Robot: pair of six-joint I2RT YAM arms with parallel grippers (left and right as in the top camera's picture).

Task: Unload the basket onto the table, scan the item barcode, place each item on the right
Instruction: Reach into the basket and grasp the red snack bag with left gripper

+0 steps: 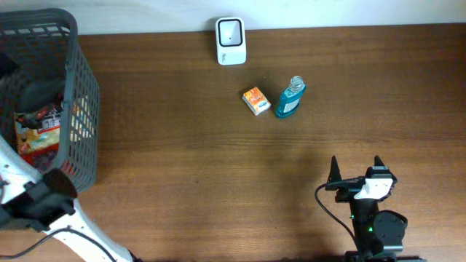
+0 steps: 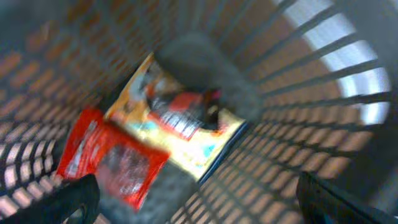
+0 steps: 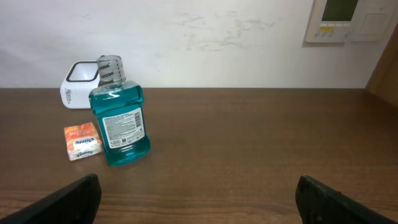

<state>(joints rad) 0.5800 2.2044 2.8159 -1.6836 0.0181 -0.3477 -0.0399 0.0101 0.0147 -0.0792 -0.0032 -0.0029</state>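
Observation:
My left gripper (image 2: 199, 208) is open above the inside of the dark mesh basket (image 1: 80, 94). Its fingertips (image 2: 74, 199) stand wide apart with nothing between them. Below it lie a red packet (image 2: 106, 155), a yellow packet (image 2: 186, 124) and a blurred grey item (image 2: 205, 68). The white barcode scanner (image 1: 231, 41) stands at the table's far edge. Near it are an orange tissue pack (image 1: 256, 100) and a blue mouthwash bottle (image 1: 290, 97); the right wrist view has the bottle (image 3: 118, 124) upright with its label facing me. My right gripper (image 1: 355, 169) is open low over the table, well short of the bottle.
The basket takes up the table's far left, with packets (image 1: 36, 135) visible inside it. My left arm (image 1: 44, 196) reaches toward it from the front left. A white wall panel (image 3: 351, 18) hangs behind the table. Brown tabletop (image 1: 182, 167) lies between the basket and my right arm.

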